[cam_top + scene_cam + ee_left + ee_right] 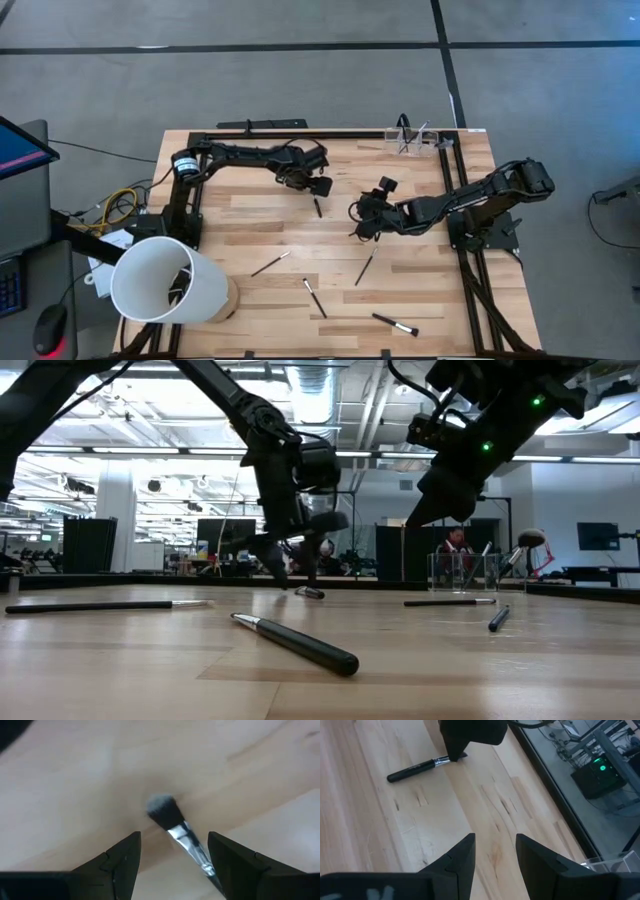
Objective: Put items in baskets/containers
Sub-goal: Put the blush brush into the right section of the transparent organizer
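The pale wooden plank bench [420, 300] stands on a grey floor, with a bright open workroom behind. Slim dark makeup brushes [315, 298] lie scattered; the small clear plastic holder [408, 140] sits at the far edge. The left gripper [172, 847], jaws wide and empty, hovers over one grey-tipped brush [162, 810]. The right gripper [495, 850] has its jaws partly open and empty.
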